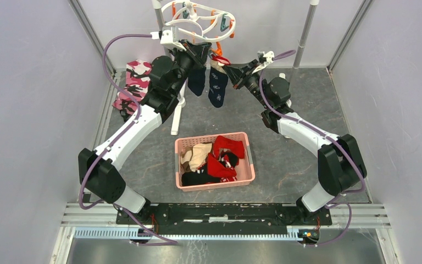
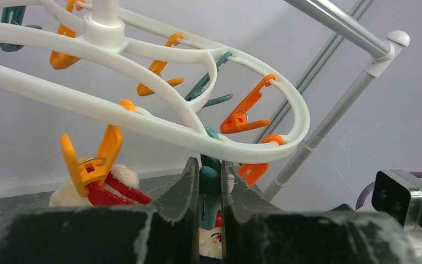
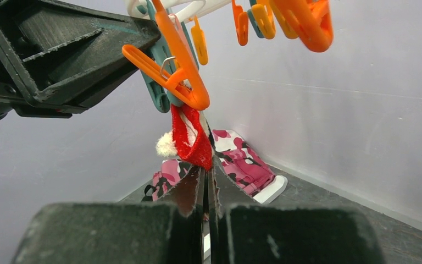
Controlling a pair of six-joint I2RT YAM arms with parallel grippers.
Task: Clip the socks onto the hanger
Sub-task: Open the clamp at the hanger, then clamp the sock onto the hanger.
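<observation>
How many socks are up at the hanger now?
2. A navy sock and a marked navy sock hang under the hanger; the marked one's red top is at an orange clip, in the right hand. The left hand, on a teal clip, may hide others.

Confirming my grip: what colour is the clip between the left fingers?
The clip is teal; left wrist view.

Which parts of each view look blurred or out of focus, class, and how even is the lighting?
Left wrist view: the left pincer is dark and soft up close, the hanger crisp. Right wrist view: the orange clip at top right is blurred, the red sock top sharper. Top external view: evenly lit, sharp, no glare.
</observation>
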